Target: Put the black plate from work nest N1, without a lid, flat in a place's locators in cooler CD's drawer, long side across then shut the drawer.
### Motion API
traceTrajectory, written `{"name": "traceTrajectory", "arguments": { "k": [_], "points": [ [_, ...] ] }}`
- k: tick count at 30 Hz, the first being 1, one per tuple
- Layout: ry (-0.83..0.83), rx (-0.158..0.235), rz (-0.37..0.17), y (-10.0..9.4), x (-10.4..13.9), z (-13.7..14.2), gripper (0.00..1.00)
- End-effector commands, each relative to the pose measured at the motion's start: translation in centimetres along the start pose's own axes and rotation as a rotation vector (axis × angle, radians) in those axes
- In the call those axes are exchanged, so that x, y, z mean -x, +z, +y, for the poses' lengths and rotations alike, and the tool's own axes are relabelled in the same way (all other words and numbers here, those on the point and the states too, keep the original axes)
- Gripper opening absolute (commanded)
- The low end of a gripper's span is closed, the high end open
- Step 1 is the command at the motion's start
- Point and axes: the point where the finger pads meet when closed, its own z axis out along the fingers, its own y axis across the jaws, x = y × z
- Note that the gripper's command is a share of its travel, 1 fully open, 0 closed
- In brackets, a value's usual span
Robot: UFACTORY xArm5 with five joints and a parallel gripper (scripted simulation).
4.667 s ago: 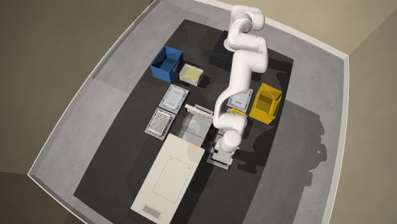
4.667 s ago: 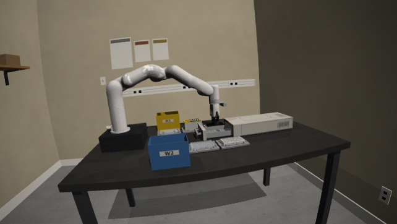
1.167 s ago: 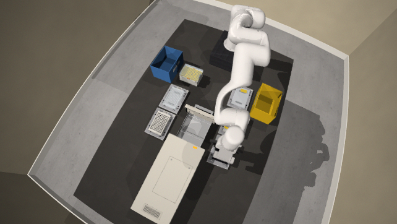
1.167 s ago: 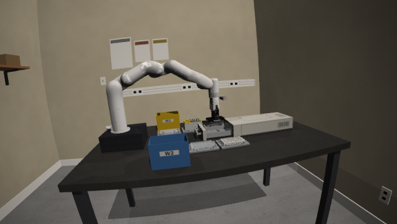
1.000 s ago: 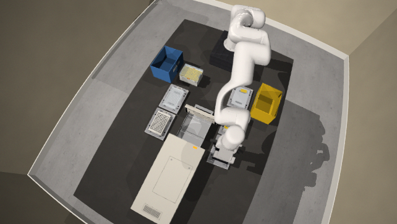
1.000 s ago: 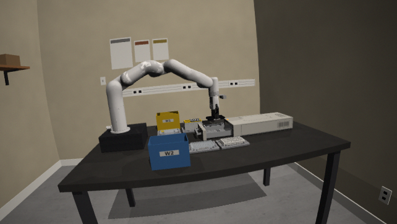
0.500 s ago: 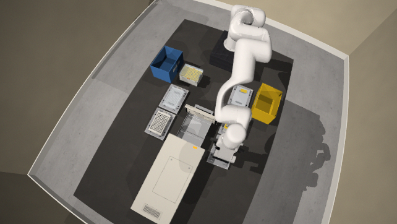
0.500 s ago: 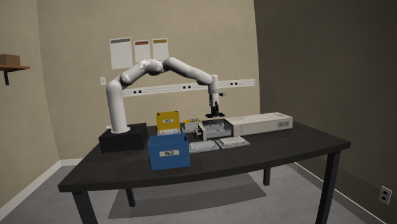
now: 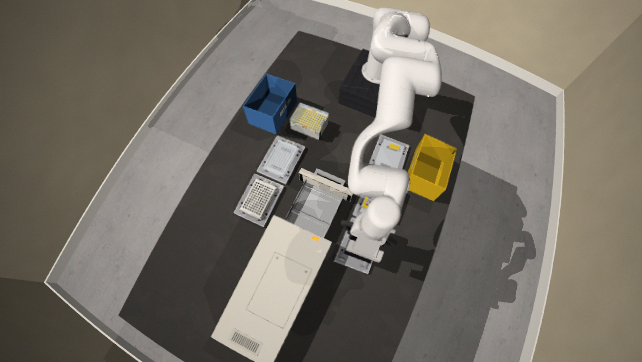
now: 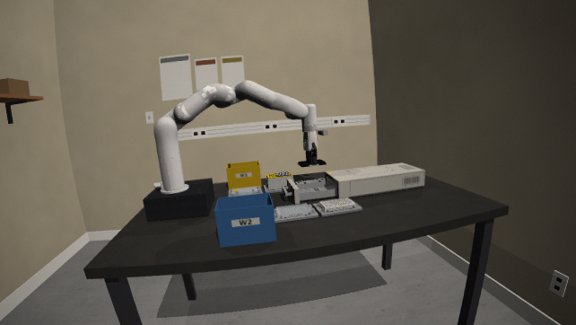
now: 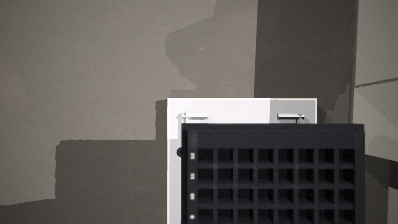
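With the gripper (image 9: 369,234) (image 10: 311,160) spread wide and clamped on the black plate (image 10: 319,163) (image 11: 272,136), above the pale nest (image 9: 356,262) (image 11: 225,110), you best keep it level and high before crossing left, in the top view, to the open drawer (image 9: 314,216) (image 10: 316,193).

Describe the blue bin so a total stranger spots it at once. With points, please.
On the dark bench (image 9: 185,260) (image 10: 381,238), find the white arm's black base (image 9: 352,95) (image 10: 179,208). Near it, beside the box of yellow tips (image 9: 309,120), stands an open-topped blue bin (image 9: 260,118) (image 10: 247,233). Its colour sets it apart from the yellow bin (image 9: 428,191) (image 10: 243,183).
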Motion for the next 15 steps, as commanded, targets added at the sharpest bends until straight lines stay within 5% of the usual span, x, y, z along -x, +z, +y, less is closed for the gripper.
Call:
{"name": "traceTrajectory", "arguments": {
  "k": [1, 15],
  "points": [
    [0.000, -0.007, 0.006, -0.9, -0.2, 0.0, 0.00],
    [0.000, -0.007, 0.006, -2.9, -0.2, 0.0, 0.00]
  ]
}}
